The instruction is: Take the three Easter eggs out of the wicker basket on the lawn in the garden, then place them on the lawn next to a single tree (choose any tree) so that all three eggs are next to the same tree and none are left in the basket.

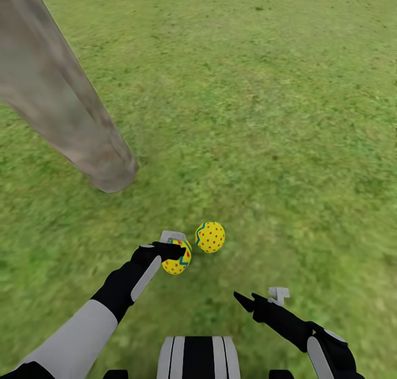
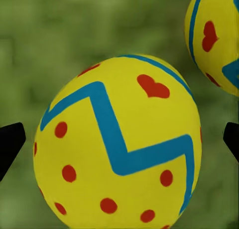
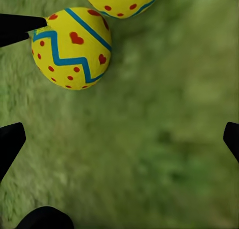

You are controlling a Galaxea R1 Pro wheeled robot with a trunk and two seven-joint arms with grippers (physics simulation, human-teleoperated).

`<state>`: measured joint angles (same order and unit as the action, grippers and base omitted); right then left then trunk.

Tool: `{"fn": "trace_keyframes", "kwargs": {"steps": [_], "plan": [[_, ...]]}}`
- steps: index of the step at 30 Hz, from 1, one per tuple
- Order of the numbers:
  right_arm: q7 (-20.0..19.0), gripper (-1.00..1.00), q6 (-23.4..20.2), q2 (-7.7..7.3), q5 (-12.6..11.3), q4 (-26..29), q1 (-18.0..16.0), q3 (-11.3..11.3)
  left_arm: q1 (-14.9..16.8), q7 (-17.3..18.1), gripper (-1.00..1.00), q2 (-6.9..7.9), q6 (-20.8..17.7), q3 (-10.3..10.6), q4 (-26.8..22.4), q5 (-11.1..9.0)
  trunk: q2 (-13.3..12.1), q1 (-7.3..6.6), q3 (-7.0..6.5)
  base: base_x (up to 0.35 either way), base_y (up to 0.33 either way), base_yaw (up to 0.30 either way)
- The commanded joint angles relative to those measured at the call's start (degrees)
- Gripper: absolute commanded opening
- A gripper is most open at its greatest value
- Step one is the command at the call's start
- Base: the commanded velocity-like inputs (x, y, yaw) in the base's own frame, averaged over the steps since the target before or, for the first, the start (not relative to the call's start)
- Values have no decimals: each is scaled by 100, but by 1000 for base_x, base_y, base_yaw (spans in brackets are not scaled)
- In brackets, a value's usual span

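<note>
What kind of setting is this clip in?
Outdoors, likely a garden lawn: mottled grass all around, a thick tree trunk rising from it, and two eggs lying by it.

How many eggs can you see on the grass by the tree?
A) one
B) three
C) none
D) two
D: two eggs show, one lying free on the grass, the other between the left gripper's open fingers, both near the tree.
</note>
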<state>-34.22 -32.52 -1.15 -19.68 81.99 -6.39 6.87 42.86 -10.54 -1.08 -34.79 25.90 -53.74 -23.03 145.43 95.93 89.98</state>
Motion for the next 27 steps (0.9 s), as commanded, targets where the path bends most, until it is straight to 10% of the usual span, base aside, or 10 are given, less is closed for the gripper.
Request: {"fn": "trace_keyframes", "kwargs": {"steps": [1,27], "plan": [[-7,100,-44,0,-36,-1,-2,7,6,-49,100,2,-33,12,-2,-61,0,-3,-20,0,0,0],[-7,100,-44,0,-36,-59,-2,8,12,-27,100,2,-125,-6,-12,-64,-35,-70,-596,-78,0,0]]}}
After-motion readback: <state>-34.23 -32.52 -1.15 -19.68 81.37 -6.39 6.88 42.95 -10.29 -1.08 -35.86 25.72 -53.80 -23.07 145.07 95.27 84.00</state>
